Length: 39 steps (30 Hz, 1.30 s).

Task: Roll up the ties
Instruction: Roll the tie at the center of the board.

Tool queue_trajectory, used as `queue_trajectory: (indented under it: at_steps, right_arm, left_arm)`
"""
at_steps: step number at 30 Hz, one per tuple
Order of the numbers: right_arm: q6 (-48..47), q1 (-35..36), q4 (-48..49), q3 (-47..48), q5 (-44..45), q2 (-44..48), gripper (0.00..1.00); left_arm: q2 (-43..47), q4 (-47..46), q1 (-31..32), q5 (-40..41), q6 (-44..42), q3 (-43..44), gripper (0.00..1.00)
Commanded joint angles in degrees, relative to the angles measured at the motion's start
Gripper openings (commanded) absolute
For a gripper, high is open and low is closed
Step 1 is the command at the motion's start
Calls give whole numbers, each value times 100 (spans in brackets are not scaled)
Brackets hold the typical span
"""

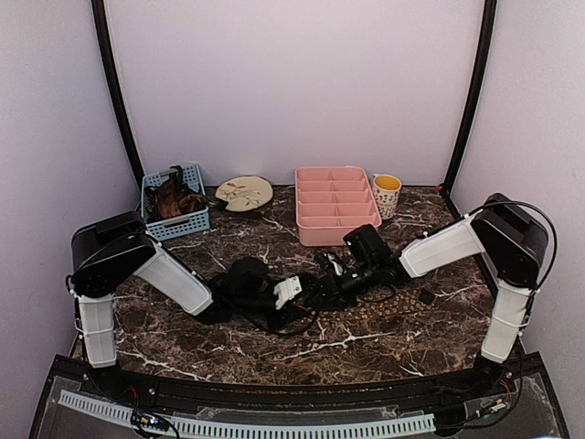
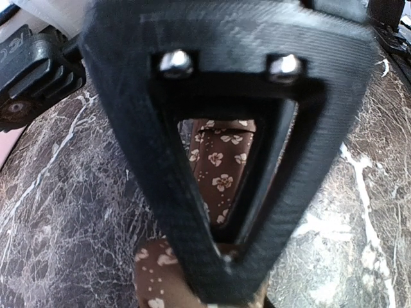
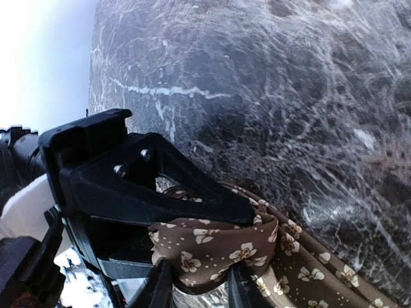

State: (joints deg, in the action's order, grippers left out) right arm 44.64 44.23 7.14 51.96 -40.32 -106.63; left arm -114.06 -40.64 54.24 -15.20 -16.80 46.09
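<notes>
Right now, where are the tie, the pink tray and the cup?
tie (image 3: 218, 247), right wrist view, on the bunched fold.
tray (image 1: 336, 236), top external view, on its near wall.
cup (image 1: 387, 198), top external view, on its side.

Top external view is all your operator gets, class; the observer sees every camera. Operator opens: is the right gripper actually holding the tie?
Observer: Yes. The right wrist view shows the tie bunched between the fingertips of the right gripper.
Operator: And the left gripper?
Observer: The left wrist view shows what looks like a rolled part of the tie beside the tip of the left gripper. Whether it grips, I cannot tell.
</notes>
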Motion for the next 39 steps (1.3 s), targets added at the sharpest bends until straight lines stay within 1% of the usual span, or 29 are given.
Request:
queue_trajectory:
  at_steps: [1,2,3,5,8,11,14,17,21,25,32,37,39]
  right_arm:
    - [15,81,-24,87,329,-108,9]
    - [6,77,-35,60,329,-116,2]
    - [1,77,-29,26,312,-122,0]
    - [25,65,25,-86,242,-132,0]
    - [86,35,184,-310,170,-101,0]
    - [119,-51,316,-535,97,-57,0]
    - [109,-179,408,-721,31,-28,0]
    - [36,-296,432,-848,-38,-50,0]
    - [-2,-468,508,-975,-157,-142,0]
    - [-106,-545,423,-951,-207,-221,0]
    - [-177,-573,309,-874,-262,-274,0]
    - [-231,-573,182,-804,-275,-239,0]
    - [-241,-575,156,-781,-291,-222,0]
  left_arm:
    - [-196,1135,3,190,-120,-131,26]
    - [-191,1104,1,174,-92,-137,27]
    - [-187,1065,0,138,-74,-147,28]
    - [-177,987,-1,60,-12,-170,32]
    - [-157,725,-1,-29,88,-232,47]
    - [-105,367,-17,-164,145,-343,59]
    - [-64,-87,-27,-258,194,-457,64]
    - [-84,-615,-44,-371,184,-588,67]
    - [-272,-1633,-45,-548,158,-824,70]
    - [-520,-2127,-45,-702,144,-726,72]
    - [-841,-2229,-45,-1060,-206,-284,75]
    - [-925,-1960,-46,-1145,-660,-76,75]
    - [-925,-1828,-45,-1213,-809,-15,73]
